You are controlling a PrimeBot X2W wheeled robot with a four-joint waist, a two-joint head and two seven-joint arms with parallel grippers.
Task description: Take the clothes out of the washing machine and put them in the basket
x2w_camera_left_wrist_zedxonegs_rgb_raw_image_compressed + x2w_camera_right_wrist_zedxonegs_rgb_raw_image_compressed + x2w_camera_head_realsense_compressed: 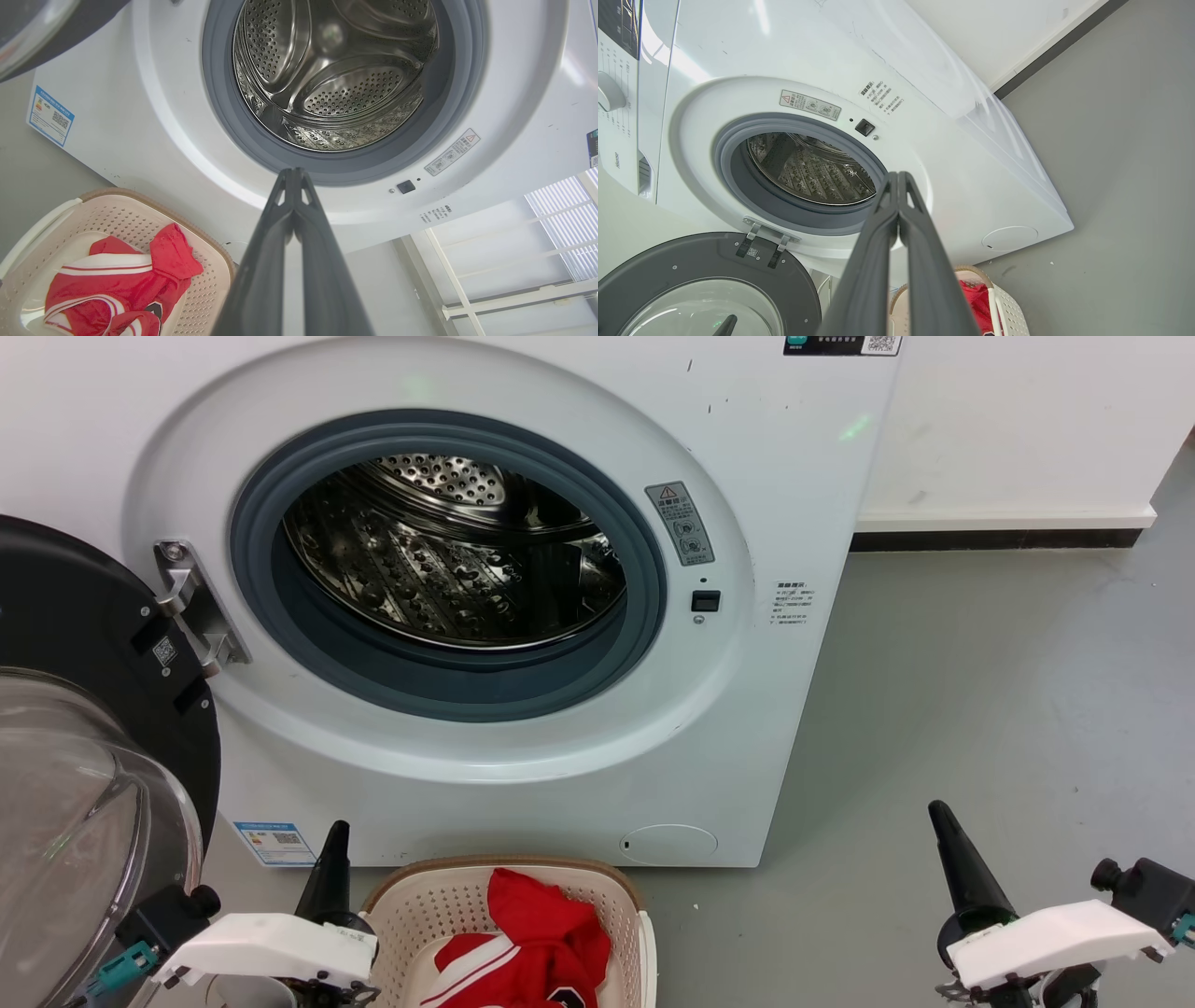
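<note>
Drum (448, 560) seen bare; clothes (537, 933) lodged in basket (420, 910). Left tool (293, 171), right tool (897, 173) pressed together, nothing held. Unloading judged done; final drum check advised.

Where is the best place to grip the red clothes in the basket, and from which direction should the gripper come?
Grip the raised fold of the red clothes, the part nearest the washing machine: it stands higher than the rest of the heap. Come from above, most likely, because the walls of the basket close off every side.
</note>
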